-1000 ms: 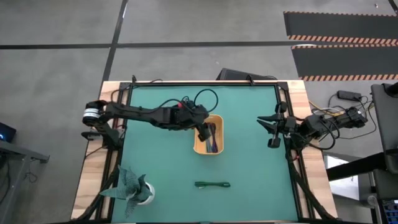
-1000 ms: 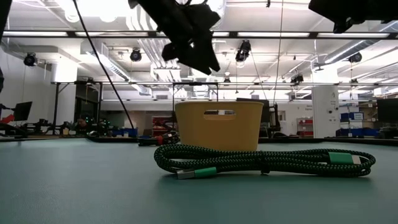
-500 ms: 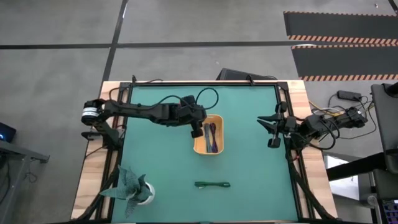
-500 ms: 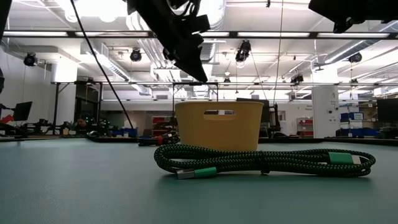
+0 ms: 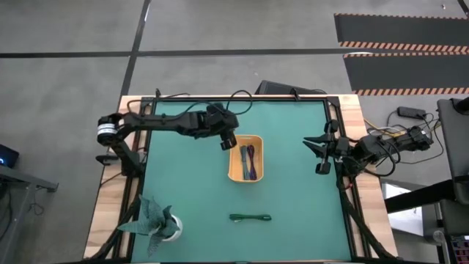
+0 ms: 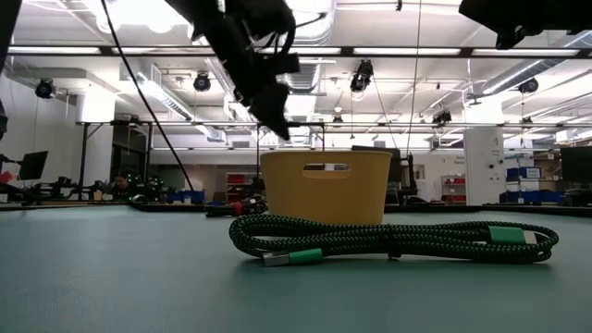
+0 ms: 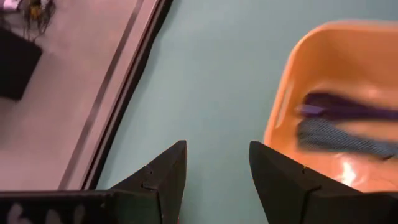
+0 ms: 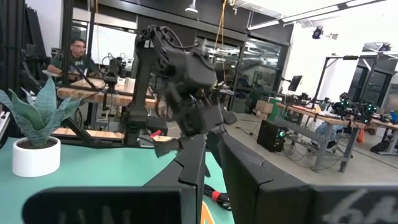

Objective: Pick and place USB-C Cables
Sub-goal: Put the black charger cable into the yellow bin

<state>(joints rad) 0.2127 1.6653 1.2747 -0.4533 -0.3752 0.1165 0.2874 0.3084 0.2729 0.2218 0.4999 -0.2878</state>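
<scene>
The dark green cable (image 5: 250, 217) (image 6: 388, 239) lies bundled on the green mat near the table's near edge. The orange tray (image 5: 245, 180) (image 6: 324, 190) (image 7: 292, 81) stands mid-table and holds the purple cable (image 7: 348, 109) and the light blue cable (image 7: 336, 137). I cannot make out the red-and-black cable. My left gripper (image 5: 228, 141) (image 7: 217, 171) hangs open and empty above the mat, just off the tray's far left corner. My right gripper (image 5: 314, 152) (image 8: 211, 158) waits at the table's right edge, its fingers a narrow gap apart, holding nothing.
A teal leafy plant in a white pot (image 5: 155, 220) (image 8: 34, 124) stands at the near left corner. Black frame rails run along the table's left and right edges. Bare mat lies between the tray and the green cable. A person sits in the room beyond the table.
My left gripper has drawn back from over the tray toward the table's far left and now hangs beside the tray's far left corner. The cables in the tray and the green cable have stayed put.
</scene>
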